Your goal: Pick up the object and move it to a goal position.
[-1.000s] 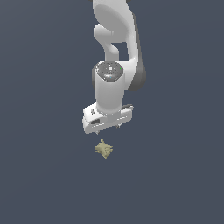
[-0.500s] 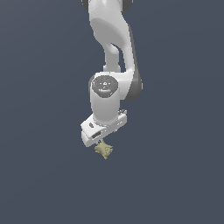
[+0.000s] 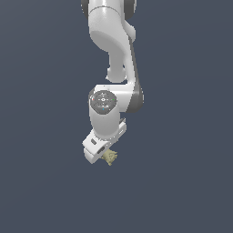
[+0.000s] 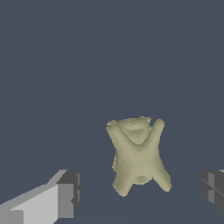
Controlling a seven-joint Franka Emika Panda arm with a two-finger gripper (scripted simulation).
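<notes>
The gripper (image 4: pixel 140 192) is spread wide, its two dark-tipped fingers (image 4: pixel 70 192) standing well apart with the object (image 4: pixel 138 159) lying between them. Neither finger touches it in the wrist view; grey floor shows on both sides of it. The object is a small, pale olive-tan lump with four stubby limbs splayed out in an X shape around a thicker middle.

In the exterior view, the gripper (image 3: pixel 103 154) hangs low over the object (image 3: pixel 110 157), which peeks out from under the white hand on the exterior view's right. Only its upper-left part is hidden behind the gripper body there, so more than half of it shows. The hand is tilted, and above it the arm (image 3: pixel 111 50) rises in a bend to the top of the picture. All around lies the plain dark grey-blue floor (image 3: pixel 182 182).
</notes>
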